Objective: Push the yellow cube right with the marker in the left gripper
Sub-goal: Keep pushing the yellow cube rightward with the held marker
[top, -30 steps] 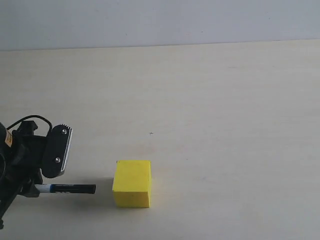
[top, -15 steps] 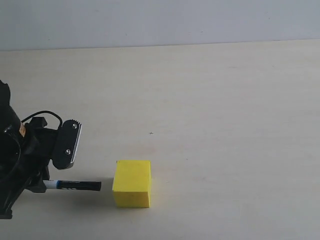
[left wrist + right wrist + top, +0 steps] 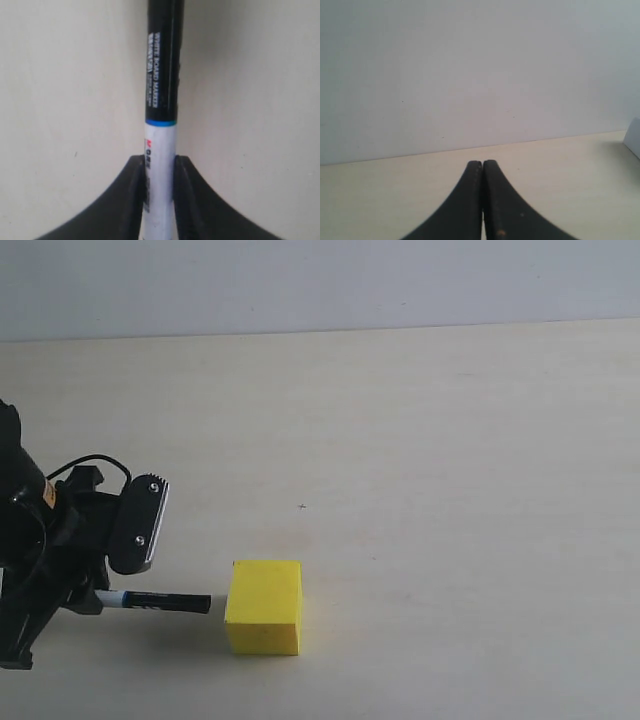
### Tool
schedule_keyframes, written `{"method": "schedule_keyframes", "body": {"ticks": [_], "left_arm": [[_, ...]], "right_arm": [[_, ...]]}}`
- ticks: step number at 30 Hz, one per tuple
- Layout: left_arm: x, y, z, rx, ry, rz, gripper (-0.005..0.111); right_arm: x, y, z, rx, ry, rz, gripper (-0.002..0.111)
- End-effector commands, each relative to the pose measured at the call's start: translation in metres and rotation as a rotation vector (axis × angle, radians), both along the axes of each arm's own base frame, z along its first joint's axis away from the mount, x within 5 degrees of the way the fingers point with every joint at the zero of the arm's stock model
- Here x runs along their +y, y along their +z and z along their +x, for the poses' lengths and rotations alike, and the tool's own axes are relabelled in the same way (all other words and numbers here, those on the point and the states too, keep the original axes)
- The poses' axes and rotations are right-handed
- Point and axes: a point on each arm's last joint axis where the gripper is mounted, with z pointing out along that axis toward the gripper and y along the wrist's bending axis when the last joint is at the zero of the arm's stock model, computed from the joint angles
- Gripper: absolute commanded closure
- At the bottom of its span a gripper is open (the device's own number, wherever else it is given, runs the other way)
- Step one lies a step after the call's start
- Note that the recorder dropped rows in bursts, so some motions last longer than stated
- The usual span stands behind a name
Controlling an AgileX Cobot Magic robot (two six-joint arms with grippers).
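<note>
1. Now, the marker (image 3: 156, 601) sticks out to the right of the left gripper (image 3: 97, 597). The two black fingers (image 3: 134, 192) are clamped on its white barrel, and the long black cap runs free beyond them.
2. Its long axis lies almost level with the table (image 3: 450, 470) and runs left to right, with the capped end pointing right at the yellow cube (image 3: 264, 606).
3. The cap's tip stops just beside the cube's left face, at roughly mid-height. A narrow strip of table shows between them, so they look apart.
4. The cube sits flat on the table in the near part of the scene, left of the middle and to the right of the gripper.
5. The left arm crouches low at the near left edge. Its black screw-studded plate (image 3: 141, 524) is tilted above the marker, and a black cable (image 3: 96, 461) loops over the top of the wrist.
6. The right gripper (image 3: 482, 166) has its fingers pressed together on nothing. It is aimed across bare table toward a pale wall (image 3: 470, 75), and the exterior view does not show it.
</note>
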Motion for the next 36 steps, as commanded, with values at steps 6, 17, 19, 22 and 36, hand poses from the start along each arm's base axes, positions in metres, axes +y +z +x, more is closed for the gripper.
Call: {"method": "schedule_keyframes", "body": {"ticks": [6,17,19,22,36], "left_arm": [[-0.0023,0.0014,0.0018,-0.003,0.017,-0.021,0.107],[-0.0032,0.0016,0.0034,-0.02,0.017,-0.03,0.107],[-0.0034,0.0016,0.0038,-0.025,0.017,-0.033,0.107],[-0.0034,0.0016,0.0038,-0.025,0.017,-0.033,0.107],[-0.0074,0.0042,0.0114,-0.029,-0.036,-0.027,0.107]], "right_arm": [[-0.0004,-0.0006,-0.0004,-0.007,-0.008,-0.013,0.108],[-0.0004,-0.0006,-0.0004,-0.007,-0.008,-0.011,0.108],[-0.0004,-0.0006,-0.0004,-0.007,-0.008,-0.011,0.108],[-0.0004,-0.0006,-0.0004,-0.007,-0.008,-0.011,0.108],[-0.0004,-0.0006,-0.0004,-0.007,-0.008,-0.013,0.108]]}}
